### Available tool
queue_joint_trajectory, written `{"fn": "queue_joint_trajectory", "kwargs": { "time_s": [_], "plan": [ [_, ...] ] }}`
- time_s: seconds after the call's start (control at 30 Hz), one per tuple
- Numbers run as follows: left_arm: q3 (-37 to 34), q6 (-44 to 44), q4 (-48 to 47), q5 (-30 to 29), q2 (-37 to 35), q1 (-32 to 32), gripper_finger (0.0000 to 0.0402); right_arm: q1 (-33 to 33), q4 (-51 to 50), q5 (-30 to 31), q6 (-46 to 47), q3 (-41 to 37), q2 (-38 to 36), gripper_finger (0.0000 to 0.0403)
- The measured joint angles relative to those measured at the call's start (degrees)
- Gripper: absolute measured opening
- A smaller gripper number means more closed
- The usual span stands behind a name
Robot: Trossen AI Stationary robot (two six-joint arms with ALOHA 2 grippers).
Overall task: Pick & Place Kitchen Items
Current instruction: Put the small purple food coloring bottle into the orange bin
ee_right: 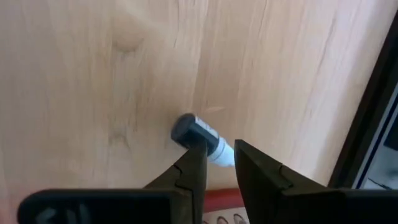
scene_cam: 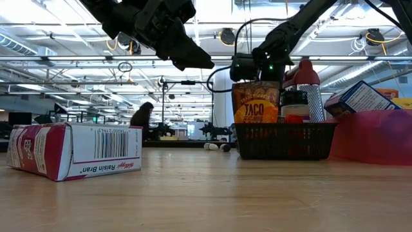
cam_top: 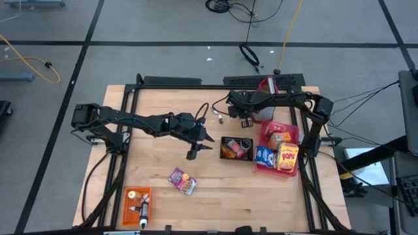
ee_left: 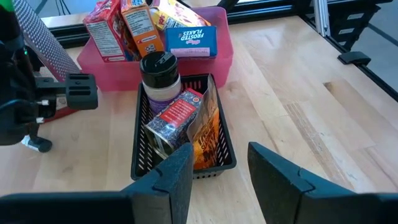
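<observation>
A tiny white bottle with a dark cap [ee_right: 198,135] lies on its side on the wood, behind the black mesh basket [cam_top: 236,149]. My right gripper [ee_right: 219,149] hangs over it with a narrow gap between its fingers, and the bottle's white end shows between the tips. My left gripper [ee_left: 221,177] hovers open above the table, left of the basket [ee_left: 140,155], with nothing between its fingers. In the basket are a black-lidded jar [ee_left: 159,70] and an orange taco packet [ee_left: 206,140]. A purple Raisin Bran box [cam_top: 183,181] lies nearer the front edge. My right gripper comes at the bottle from above on a slant, its fingers [ee_right: 194,167] either side of the white end [ee_right: 221,153]. I cannot tell whether they touch it. The bottle lies flat on the table.
A red tray [cam_top: 262,134] with several cereal boxes stands right of the basket. An orange crate [cam_top: 137,203] sits at the near left corner. A metal grater with a red top [scene_cam: 302,80] stands behind the basket. The black frame rails [cam_top: 134,117] border the table.
</observation>
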Motion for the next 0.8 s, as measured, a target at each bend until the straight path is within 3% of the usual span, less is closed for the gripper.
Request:
{"fn": "queue_joint_trajectory", "kwargs": {
  "time_s": [0.63,0.8],
  "plan": [
    [0.0,0.6,0.0,0.0,0.0,0.0,0.0152,0.4,-0.5,-2.8,-0.4,0.0,0.3,0.0074],
    [0.0,0.6,0.0,0.0,0.0,0.0,0.0152,0.8,-0.4,-2.9,0.0,0.0,0.3,0.0102]
  ]
}}
